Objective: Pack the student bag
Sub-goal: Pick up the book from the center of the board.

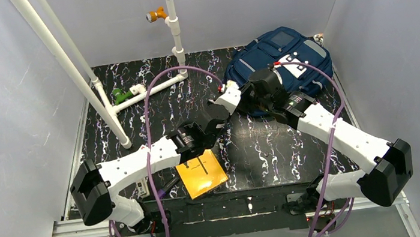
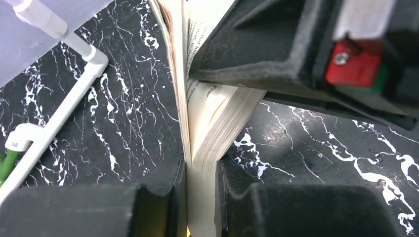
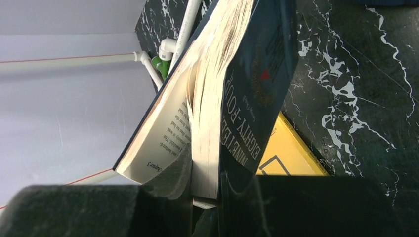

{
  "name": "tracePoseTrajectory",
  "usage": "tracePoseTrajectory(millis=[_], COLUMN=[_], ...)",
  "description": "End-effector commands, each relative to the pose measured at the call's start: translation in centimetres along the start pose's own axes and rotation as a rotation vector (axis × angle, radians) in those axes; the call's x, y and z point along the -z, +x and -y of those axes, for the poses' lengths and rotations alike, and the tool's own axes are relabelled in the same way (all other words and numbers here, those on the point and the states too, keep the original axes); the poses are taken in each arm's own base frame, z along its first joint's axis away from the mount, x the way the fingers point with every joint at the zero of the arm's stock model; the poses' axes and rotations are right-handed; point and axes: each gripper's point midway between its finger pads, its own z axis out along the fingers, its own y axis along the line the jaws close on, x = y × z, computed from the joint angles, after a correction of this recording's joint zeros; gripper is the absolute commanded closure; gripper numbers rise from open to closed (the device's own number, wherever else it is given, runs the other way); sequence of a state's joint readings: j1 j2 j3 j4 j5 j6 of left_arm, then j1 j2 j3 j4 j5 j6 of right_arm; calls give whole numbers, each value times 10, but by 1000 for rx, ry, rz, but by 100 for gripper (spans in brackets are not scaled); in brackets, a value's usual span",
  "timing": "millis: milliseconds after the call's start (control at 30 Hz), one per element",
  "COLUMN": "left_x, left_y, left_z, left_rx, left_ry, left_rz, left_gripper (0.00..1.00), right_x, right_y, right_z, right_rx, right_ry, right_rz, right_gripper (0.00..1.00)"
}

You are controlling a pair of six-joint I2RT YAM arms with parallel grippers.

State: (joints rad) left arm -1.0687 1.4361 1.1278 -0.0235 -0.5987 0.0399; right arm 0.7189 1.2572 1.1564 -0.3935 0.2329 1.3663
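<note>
Left gripper (image 2: 200,185) closed down narrow on a paperback (image 2: 205,113), page block pinched edge-on between both fingers, pads against paper on either side. Right gripper (image 3: 205,195) likewise nipped tight on this paperback, gripping from the opposite end, page block wedged between its two fingers. Dark blue cover to the right of the right gripper's fingers, front leaves with print splayed away to their left. Paperback clear of the black marbled table (image 1: 271,147), spanning the gap between the two grippers. Student bag (image 1: 285,61) flat on the table just beyond the right gripper, partly under that wrist, apart from the left gripper and off to its right. Yellow book (image 1: 202,174) flat on the table on the near side of the left gripper, below its forearm. White pipe frame (image 2: 59,113) to the left of the left gripper, resting on the table
</note>
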Motion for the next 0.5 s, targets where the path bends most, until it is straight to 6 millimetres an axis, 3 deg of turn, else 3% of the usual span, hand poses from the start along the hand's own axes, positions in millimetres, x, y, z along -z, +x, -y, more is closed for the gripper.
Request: tracePoseTrajectory(millis=[0,33,133,167,333,467], left_x=[6,8,16,19,40,65], left_y=[-33,-34,-38,-32,-19,-6], left_z=[-7,-8,-11,-14,-39,-81], left_rx=[61,70,127,144,282,312], left_ry=[-34,-30,-24,-25,-95,-249], left_rz=[84,90,99,73,-46,-137], left_gripper=[100,100,100,100,100,100], right_x=[23,23,35,41,76,68], right_y=[-10,-10,-21,-29,-97,-126], right_z=[-50,-48,-48,-38,1,54], right_rx=[42,123,489,579,1024,1360], right_ry=[-218,-230,-263,-212,61,406], right_rz=[28,34,95,121,368,355], right_gripper=[83,62,19,5,2,2])
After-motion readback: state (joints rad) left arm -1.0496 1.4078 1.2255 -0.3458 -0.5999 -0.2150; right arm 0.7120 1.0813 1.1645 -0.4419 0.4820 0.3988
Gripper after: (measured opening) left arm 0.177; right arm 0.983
